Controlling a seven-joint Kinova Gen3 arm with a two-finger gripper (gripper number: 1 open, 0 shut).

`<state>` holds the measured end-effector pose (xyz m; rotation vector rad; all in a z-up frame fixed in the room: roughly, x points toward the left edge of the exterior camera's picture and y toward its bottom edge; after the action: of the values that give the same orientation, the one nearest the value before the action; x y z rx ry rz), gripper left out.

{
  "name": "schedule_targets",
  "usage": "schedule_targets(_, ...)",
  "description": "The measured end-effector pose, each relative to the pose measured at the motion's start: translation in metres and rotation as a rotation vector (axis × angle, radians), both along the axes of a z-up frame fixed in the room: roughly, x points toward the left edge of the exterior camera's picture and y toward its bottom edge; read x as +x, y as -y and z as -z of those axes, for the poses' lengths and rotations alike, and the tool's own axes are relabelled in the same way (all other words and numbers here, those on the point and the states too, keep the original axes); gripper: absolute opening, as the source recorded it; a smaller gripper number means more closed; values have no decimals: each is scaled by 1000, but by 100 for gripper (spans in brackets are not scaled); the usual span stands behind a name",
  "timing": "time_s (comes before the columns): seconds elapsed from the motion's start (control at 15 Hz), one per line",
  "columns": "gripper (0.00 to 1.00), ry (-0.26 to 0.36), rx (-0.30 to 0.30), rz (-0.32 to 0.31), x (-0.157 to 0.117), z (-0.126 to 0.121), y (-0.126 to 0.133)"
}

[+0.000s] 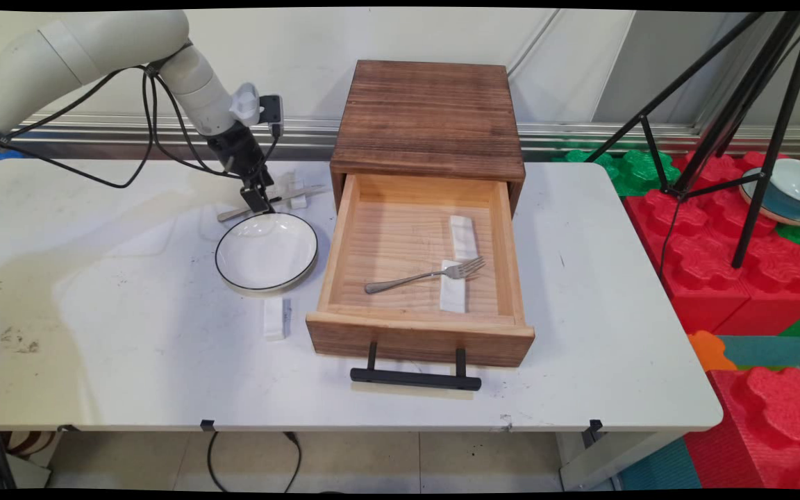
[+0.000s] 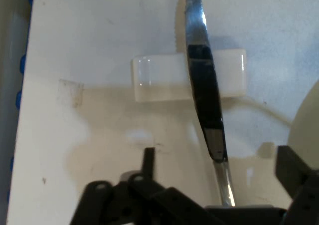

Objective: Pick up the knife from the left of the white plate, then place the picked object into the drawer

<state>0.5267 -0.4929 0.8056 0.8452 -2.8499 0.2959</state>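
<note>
White table (image 1: 129, 333): gripper (image 2: 214, 160) open w/ fingers either side of knife (image 2: 204, 85) on rest (image 2: 159, 78), by plate (image 1: 267, 251).

I see a shiny table knife (image 2: 204, 93) lying across a white rest (image 2: 159, 78), between my gripper's (image 2: 214, 160) spread fingers.

One table (image 1: 129, 361) carries one wooden drawer box (image 1: 428, 125), its single drawer (image 1: 419, 333) pulled open toward 6 o'clock. One fork (image 1: 424, 276) lies in the drawer across one of two white rests there (image 1: 462, 232) (image 1: 453, 297). At 9 o'clock of the drawer sits one plate (image 1: 267, 251). One more white rest (image 1: 276, 318) lies at the plate's 6 o'clock. One knife (image 2: 204, 90) lies across one further rest (image 2: 154, 78) at the plate's 12 o'clock. Rests in all: four.
</note>
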Motion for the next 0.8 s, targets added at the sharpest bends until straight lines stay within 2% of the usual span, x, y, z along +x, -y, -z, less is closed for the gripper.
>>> schedule_targets(0.07, 0, 0, 2, 3, 0, 0, 0)
schedule_targets(0.8, 0, -5, 15, -2, 5, 0, -6)
